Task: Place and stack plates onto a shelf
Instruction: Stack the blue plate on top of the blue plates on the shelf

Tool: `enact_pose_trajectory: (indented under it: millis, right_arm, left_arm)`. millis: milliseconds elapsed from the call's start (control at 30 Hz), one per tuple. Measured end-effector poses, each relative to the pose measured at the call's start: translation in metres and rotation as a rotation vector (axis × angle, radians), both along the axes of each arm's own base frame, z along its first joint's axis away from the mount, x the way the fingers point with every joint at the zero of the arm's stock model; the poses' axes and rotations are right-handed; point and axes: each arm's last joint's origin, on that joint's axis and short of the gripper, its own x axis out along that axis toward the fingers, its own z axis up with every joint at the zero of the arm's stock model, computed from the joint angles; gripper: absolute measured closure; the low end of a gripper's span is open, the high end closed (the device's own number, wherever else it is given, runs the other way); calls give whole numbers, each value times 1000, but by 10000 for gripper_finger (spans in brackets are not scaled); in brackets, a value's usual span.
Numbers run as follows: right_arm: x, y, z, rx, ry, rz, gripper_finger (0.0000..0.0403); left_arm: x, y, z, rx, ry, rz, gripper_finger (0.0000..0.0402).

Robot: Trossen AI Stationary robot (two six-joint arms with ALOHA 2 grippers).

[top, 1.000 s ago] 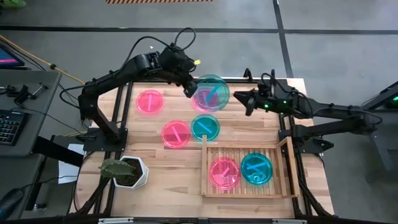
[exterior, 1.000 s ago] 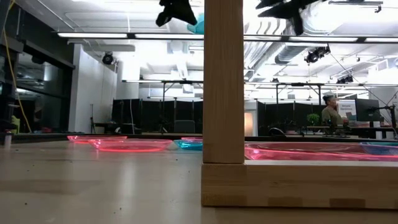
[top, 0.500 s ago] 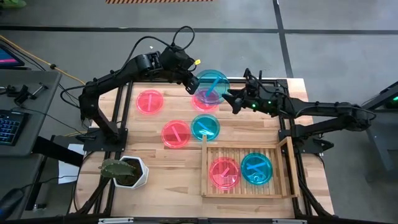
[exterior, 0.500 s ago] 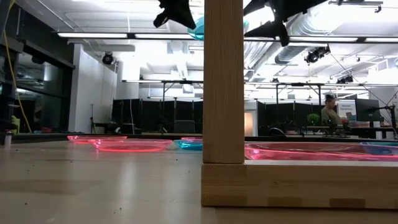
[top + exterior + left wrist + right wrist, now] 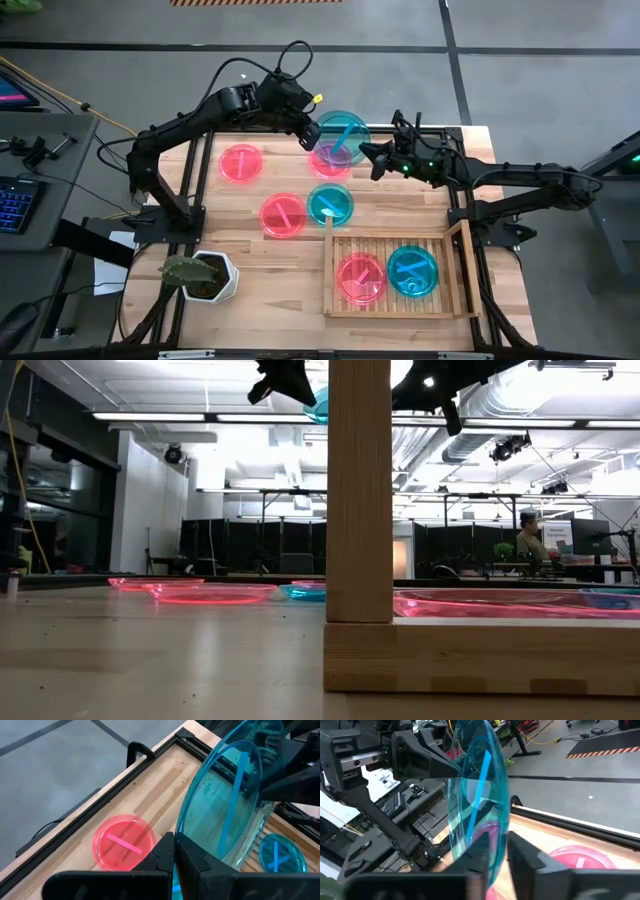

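My left gripper [image 5: 310, 135] is up over the table's far middle, shut on a teal plate [image 5: 345, 132] that stands tilted on edge in the air. My right gripper [image 5: 368, 160] is nearly shut at the plate's right side; in the right wrist view its fingers [image 5: 525, 855] stand on either side of the plate's rim [image 5: 496, 862]. Below lies a pink plate [image 5: 330, 160]. Two more pink plates [image 5: 241, 163] [image 5: 283, 214] and a teal plate [image 5: 330, 204] lie flat on the table. The slatted shelf [image 5: 395, 240] holds a pink plate [image 5: 360, 277] and a teal plate [image 5: 413, 271]. My left gripper [image 5: 176, 836] pinches the teal plate's rim [image 5: 181, 826] between its two fingers, coming from the table's left. The plate is lifted clear and stands steeply tilted, reaching away from the fingers toward the right arm. My right gripper [image 5: 497, 837] straddles the opposite rim; whether it touches, I cannot tell.
A white hexagonal plant pot [image 5: 205, 276] stands near the table's near left corner. The shelf's raised wooden rim [image 5: 360, 510] fills the middle of the low view. Bare wood shows between the pot and the shelf.
My right gripper has moved toward the table's left, up to the held teal plate, until its closing fingers stand around the plate's right rim. My left gripper has kept the plate up in about the same place.
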Motion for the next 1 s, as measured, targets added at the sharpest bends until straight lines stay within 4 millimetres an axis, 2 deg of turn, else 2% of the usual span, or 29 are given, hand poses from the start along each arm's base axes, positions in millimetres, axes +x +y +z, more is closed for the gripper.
enact_pose_trajectory:
  millis: [67, 233, 367, 500, 700, 833, 933, 1000]
  right_arm:
    - [0, 0, 0, -4, 3, 0, 394]
    - [0, 0, 0, -21, 12, 1, 383]
    - [0, 0, 0, -34, 20, 2, 398]
    - [-4, 0, 2, -45, 22, -15, 398]
    - [-18, -7, 7, -55, 40, -72, 401]
    - [-31, -10, 12, -69, 61, -97, 402]
    - [-46, -10, 11, -55, 116, -93, 402]
    - [-56, -5, 8, -22, 197, -29, 402]
  left_arm:
    - [0, 0, 0, 5, -1, -3, 401]
    - [2, 1, 2, 25, -20, -11, 400]
    - [4, 2, 6, 60, -55, -21, 391]
    - [5, 4, 9, 44, -98, -55, 364]
    - [-3, 2, 16, 18, -134, -111, 302]
    - [-19, -4, 31, 41, -163, -140, 268]
    - [-43, -12, 47, 162, -148, -200, 257]
    - [-58, -17, 54, 232, -128, -216, 257]
